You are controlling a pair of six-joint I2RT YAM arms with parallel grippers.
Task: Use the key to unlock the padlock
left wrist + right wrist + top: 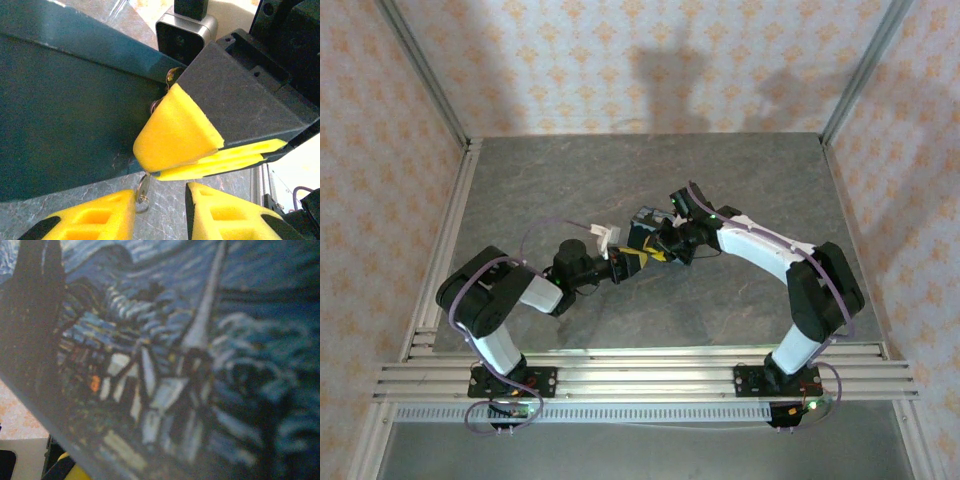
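While the right hand (152,172) pinches the key (143,191) beside the tin (65,125) and the left hand (161,200) hovers narrowly parted, empty, a handover seems the step, needing the left fingers to close on the key's hanging end before the right hand lets go.

From above, the left hand (628,262) and right hand (665,248) crowd over the tin (642,232). Anything between them is too small to make out. In the left wrist view, the bottom edge cuts off the left hand's fingers (90,217). The key (143,192) runs up out of sight under the right hand's pads (175,130). These pads also hide most of the metal bits (171,75) at the tin's edge, so the padlock cannot be picked out. In the right wrist view, the tin's painted face is blurred and runs off the top and right edges.
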